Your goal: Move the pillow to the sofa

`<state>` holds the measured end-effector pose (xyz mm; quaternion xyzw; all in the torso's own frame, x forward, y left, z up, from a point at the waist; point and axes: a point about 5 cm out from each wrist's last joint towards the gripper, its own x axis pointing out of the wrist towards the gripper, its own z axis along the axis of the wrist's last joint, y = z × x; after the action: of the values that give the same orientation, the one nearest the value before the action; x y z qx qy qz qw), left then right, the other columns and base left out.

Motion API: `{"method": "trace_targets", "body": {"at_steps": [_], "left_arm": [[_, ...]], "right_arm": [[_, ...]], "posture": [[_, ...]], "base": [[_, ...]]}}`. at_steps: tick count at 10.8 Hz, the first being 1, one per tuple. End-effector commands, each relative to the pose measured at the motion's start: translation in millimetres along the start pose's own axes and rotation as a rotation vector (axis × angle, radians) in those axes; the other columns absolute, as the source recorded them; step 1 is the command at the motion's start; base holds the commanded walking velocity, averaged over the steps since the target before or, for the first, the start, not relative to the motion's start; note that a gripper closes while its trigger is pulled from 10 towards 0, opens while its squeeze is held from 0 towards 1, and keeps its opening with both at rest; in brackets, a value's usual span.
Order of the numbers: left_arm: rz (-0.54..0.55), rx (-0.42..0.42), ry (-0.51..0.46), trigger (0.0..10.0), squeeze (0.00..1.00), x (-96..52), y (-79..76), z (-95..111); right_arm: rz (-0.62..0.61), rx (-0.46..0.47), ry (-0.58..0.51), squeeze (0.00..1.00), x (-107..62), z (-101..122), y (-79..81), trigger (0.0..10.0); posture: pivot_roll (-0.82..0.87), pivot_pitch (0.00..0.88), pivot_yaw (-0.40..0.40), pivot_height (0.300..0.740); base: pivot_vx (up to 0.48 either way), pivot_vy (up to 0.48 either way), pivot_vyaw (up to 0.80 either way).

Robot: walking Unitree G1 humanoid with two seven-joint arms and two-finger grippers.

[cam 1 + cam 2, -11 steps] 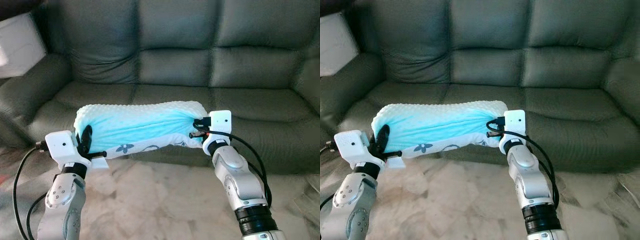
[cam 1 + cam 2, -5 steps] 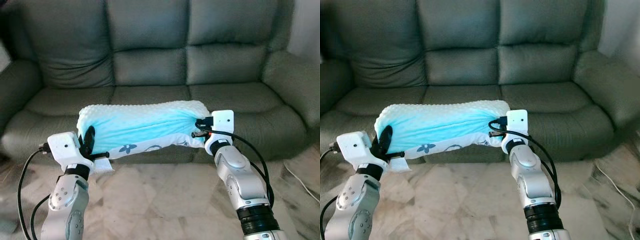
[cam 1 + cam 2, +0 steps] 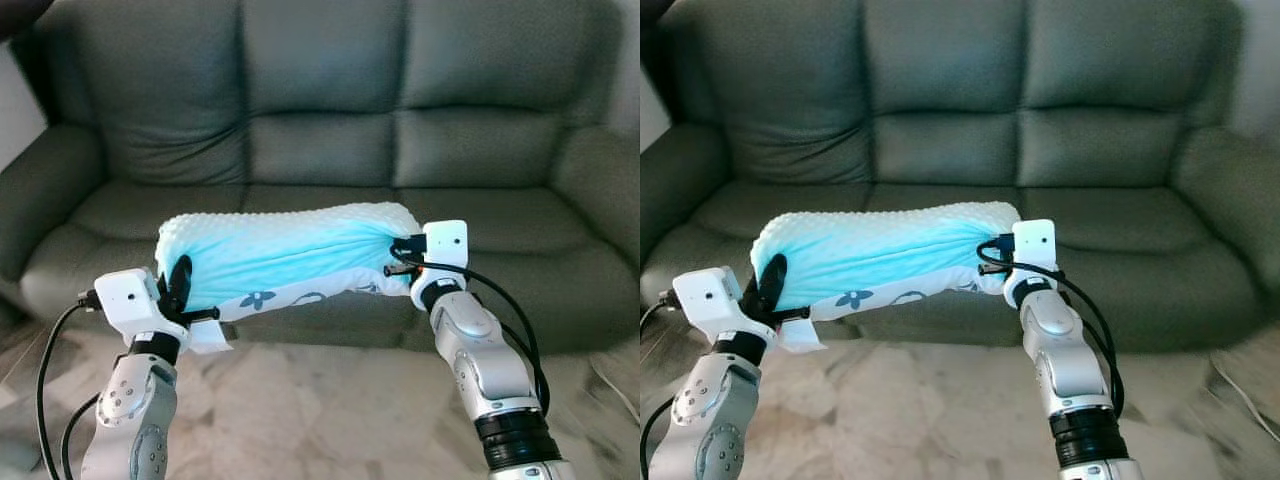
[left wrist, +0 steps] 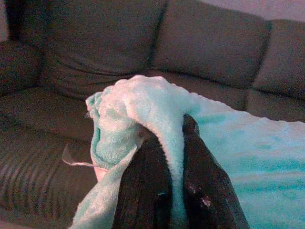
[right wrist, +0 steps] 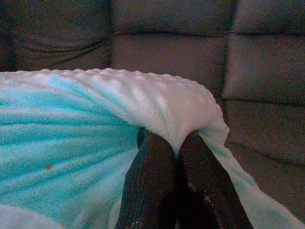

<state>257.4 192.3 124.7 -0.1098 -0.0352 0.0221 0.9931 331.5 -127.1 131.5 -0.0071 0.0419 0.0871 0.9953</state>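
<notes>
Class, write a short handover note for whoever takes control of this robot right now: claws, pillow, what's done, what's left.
Left claw: shut on one end of the pillow.
Right claw: shut on the other end.
The pillow hangs stretched between them, in the air in front of the sofa, level with the seat's front edge.
Done: pillow picked up, robot facing the sofa.
Left: carry it over the seat cushions, lower it, open both claws.

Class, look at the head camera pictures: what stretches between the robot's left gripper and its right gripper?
The pillow spans between them, the left gripper pinching one end and the right gripper the other, in front of the sofa.
</notes>
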Motion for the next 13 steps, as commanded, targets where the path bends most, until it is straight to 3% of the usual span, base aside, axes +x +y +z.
{"method": "trace_targets", "body": {"at_steps": [1,13], "left_arm": [[0.024,0.015,-0.032,10.0,0.0,-1.9,7.1,6.8],[0.003,0.008,-0.018,10.0,0.0,-2.8,2.4,2.1]], "right_arm": [[-0.044,-0.011,-0.033,0.0,-0.7,7.5,-10.5,10.0],[-0.035,-0.012,-0.026,0.0,-0.4,5.8,-7.7,10.0]], "posture": [[-0.2,0.087,0.045,0.74],[-0.2,0.085,0.044,0.74]], "base": [[0.48,0.0,0.0],[0.48,0.0,0.0]]}}
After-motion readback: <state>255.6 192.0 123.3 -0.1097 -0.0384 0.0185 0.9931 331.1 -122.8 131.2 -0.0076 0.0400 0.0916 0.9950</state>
